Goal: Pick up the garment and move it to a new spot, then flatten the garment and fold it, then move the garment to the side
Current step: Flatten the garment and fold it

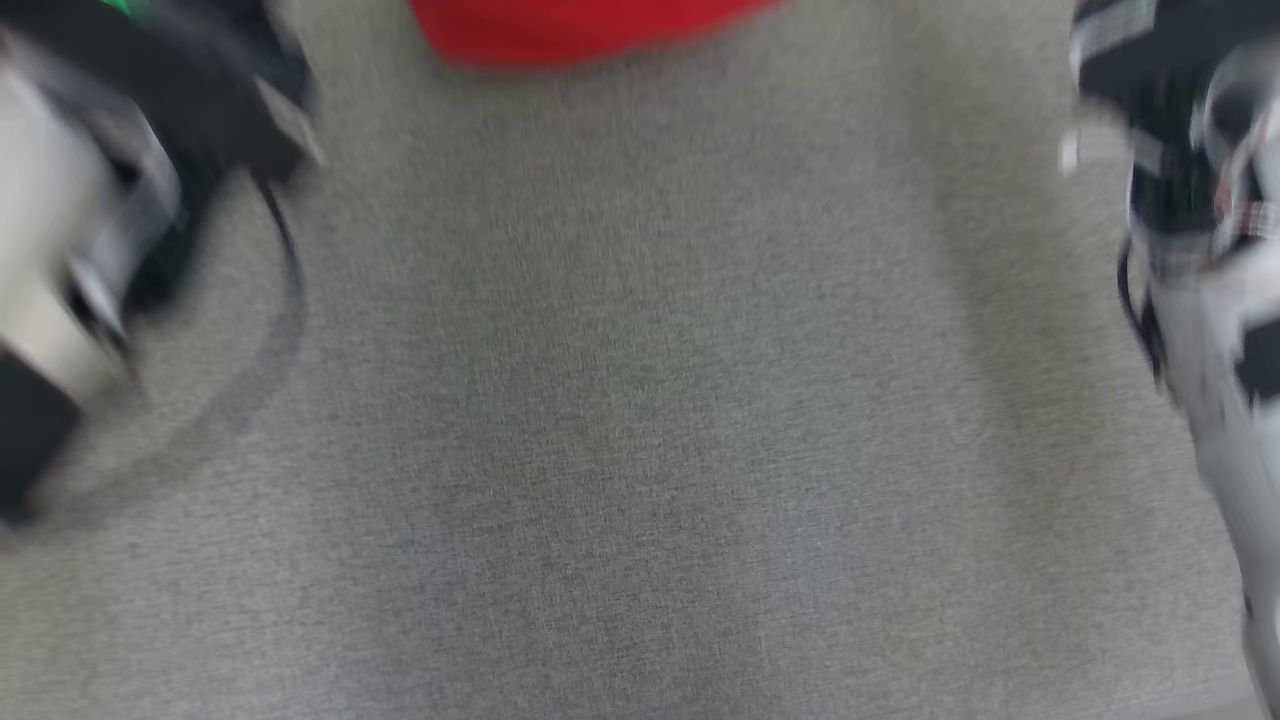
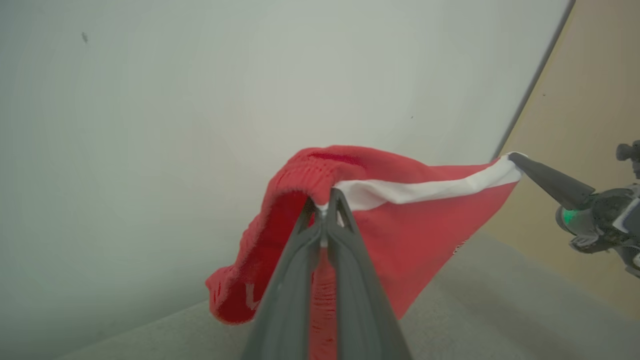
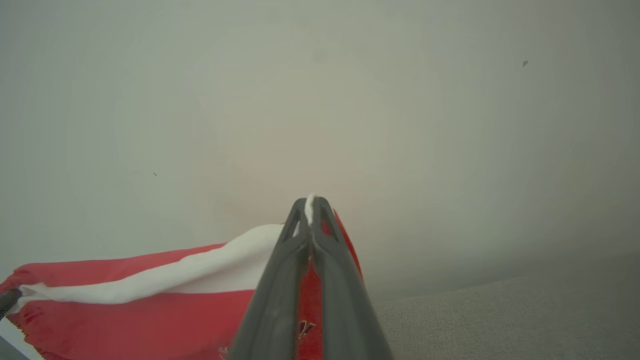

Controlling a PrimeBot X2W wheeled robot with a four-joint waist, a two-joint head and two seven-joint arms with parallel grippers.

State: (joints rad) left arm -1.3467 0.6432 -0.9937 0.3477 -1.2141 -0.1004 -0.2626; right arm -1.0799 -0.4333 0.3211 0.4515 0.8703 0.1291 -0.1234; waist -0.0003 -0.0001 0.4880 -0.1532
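Head view, blurred: the red knitted garment with a white band [image 1: 570, 30] shows at the far edge of the grey woven surface [image 1: 640, 420], centred between the pale left forearm [image 1: 60, 250] and right forearm [image 1: 1210, 330].

Left wrist view: the left gripper [image 2: 327, 200] has its fingers pressed together on the white band, and the garment hangs above the surface. The right gripper [image 2: 513, 160] pinches the band's other end.

Right wrist view: the right gripper's fingers are clamped tight on the band, which stretches away to the left.
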